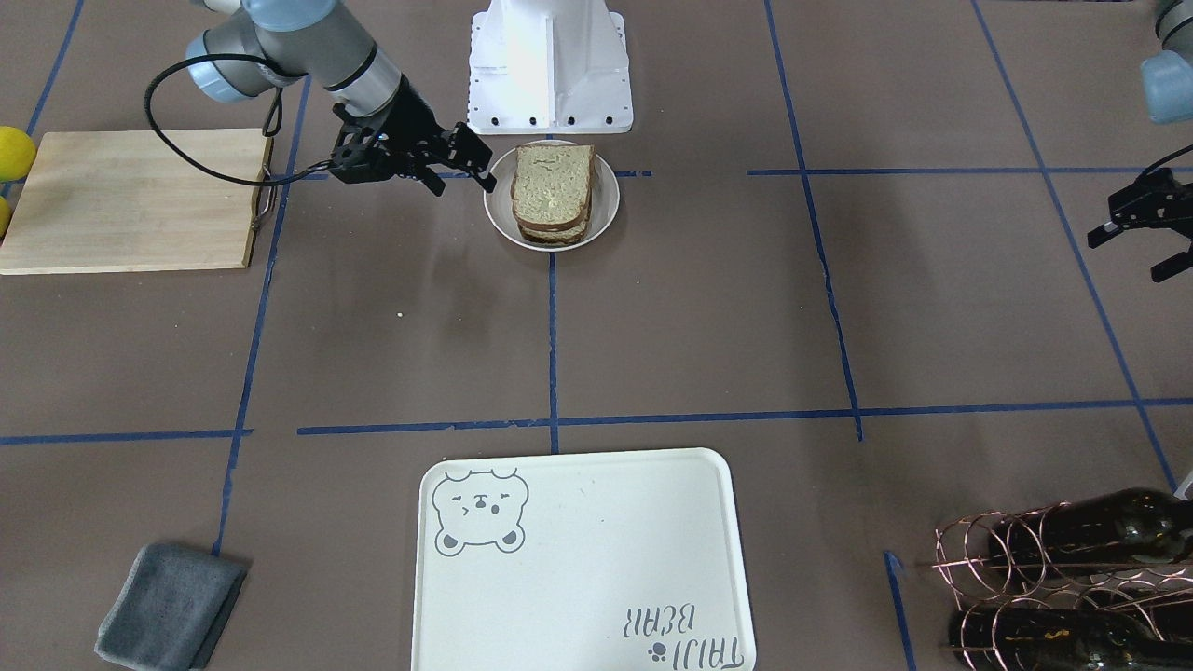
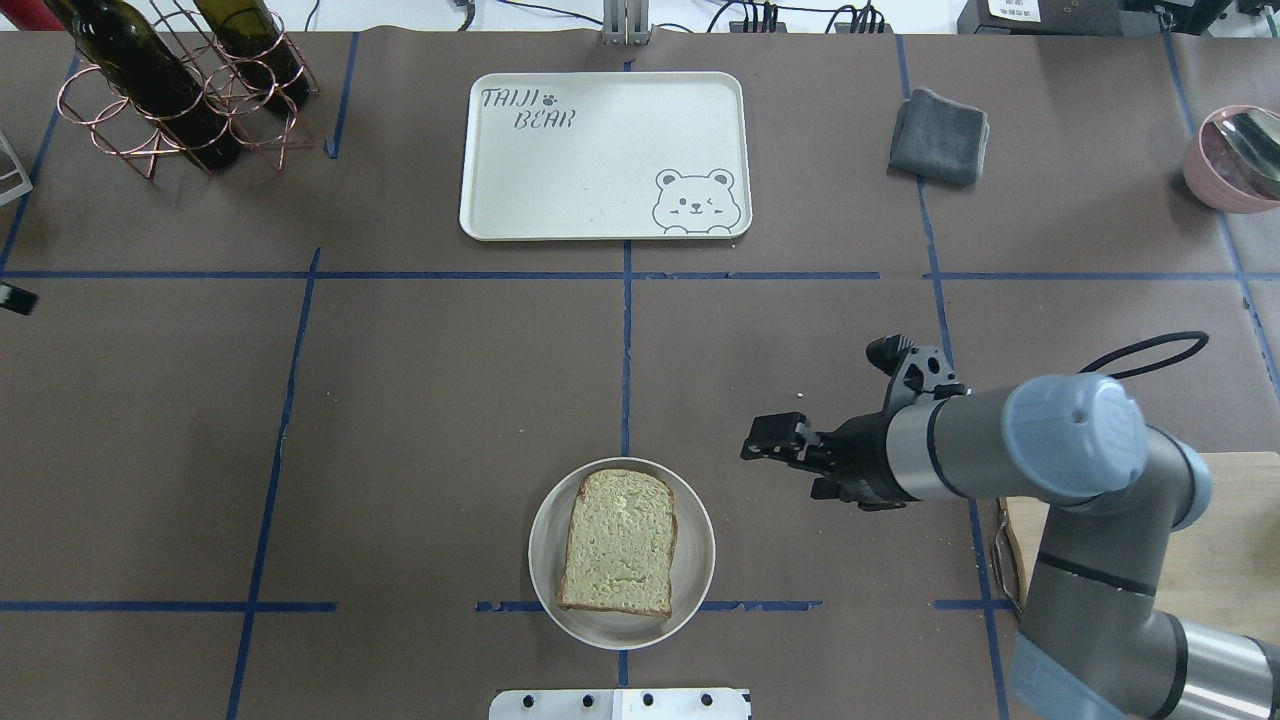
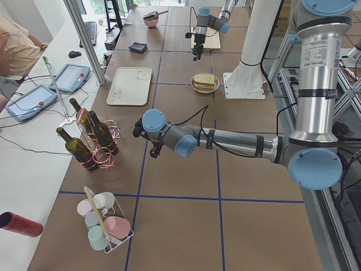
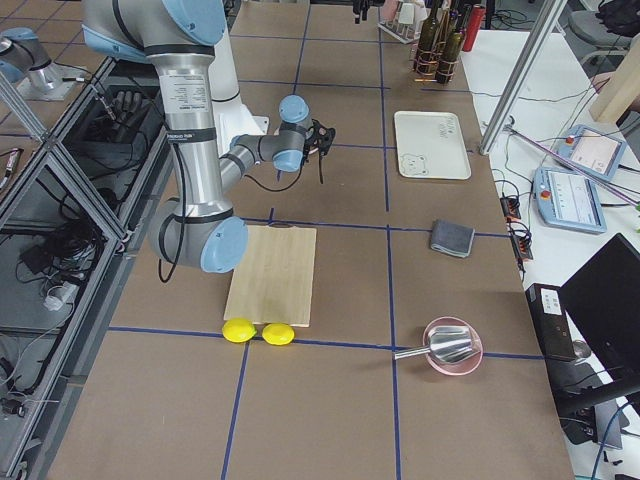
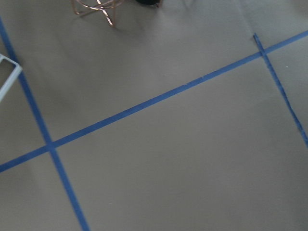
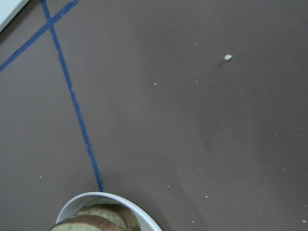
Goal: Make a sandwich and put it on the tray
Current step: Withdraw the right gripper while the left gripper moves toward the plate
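Observation:
The sandwich [image 1: 555, 186] is a stack of bread slices on a small round white plate [image 1: 608, 200] near the robot base; the egg is hidden. It shows from above in the overhead view [image 2: 620, 540]. The right wrist view shows the plate's rim and a bread edge [image 6: 103, 219]. My right gripper [image 1: 463, 184] is open and empty, hovering just beside the plate, and shows in the overhead view [image 2: 775, 455]. My left gripper [image 1: 1142, 247] is open and empty at the table's far side. The cream tray [image 1: 578, 559] with the bear drawing lies bare across the table [image 2: 600, 155].
A wooden cutting board [image 1: 130, 200] with lemons [image 1: 14, 154] beside it lies behind my right arm. A grey cloth [image 1: 172, 606] sits near the tray. A copper rack with wine bottles [image 1: 1062, 578] stands on my left side. A pink bowl [image 2: 1235, 160] is far right.

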Robot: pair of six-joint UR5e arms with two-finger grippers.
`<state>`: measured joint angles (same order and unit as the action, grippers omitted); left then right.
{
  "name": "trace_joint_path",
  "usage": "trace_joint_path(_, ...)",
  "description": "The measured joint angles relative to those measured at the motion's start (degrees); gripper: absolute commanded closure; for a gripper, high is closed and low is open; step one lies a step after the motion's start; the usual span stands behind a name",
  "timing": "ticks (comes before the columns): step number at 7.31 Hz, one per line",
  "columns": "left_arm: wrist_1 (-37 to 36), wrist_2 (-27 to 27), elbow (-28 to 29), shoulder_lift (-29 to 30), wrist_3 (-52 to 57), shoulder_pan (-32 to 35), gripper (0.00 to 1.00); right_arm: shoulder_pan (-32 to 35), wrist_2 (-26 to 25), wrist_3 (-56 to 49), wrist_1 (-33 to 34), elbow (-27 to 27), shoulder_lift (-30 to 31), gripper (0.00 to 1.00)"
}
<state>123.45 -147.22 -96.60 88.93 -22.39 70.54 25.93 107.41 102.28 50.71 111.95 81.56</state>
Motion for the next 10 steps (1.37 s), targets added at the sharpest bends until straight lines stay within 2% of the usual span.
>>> trace_joint_path(2,17.7,5.2,-0.9,0.2,-23.9,-10.9,0.00,4.4,2.3,-2.5,-0.4,0.8,4.5,0.00)
trace_joint_path(3,21.5,9.5,-3.6,0.6,-34.7,-16.9,0.01,5.9,3.0,-4.2,-0.5,0.8,6.1,0.00)
trace_joint_path(5,23.4,20.4,-10.0,1.5,-53.6,-30.1,0.16,7.4,3.6,-7.2,-0.6,0.4,7.5,0.00)
trace_joint_path(6,22.1,27.5,-11.5,3.4,-60.0,-37.2,0.28,7.5,3.6,-8.1,-0.6,0.3,7.7,0.00)
trace_joint_path(7,17.5,35.9,-12.0,7.0,-63.0,-43.3,0.39,7.5,3.6,-8.4,-0.6,0.2,7.7,0.00)
trace_joint_path(8,9.6,41.8,-11.9,12.4,-64.1,-47.1,0.49,7.5,3.4,-8.5,-0.6,0.0,7.7,0.00)
trace_joint_path(9,2.4,44.4,-11.3,17.2,-64.4,-49.3,0.52,7.4,3.2,-8.6,-0.6,-0.3,7.6,0.00)
trace_joint_path(10,-1.6,45.6,-10.6,19.8,-64.4,-50.9,0.54,7.4,3.1,-8.6,-0.6,-0.6,7.4,0.00)
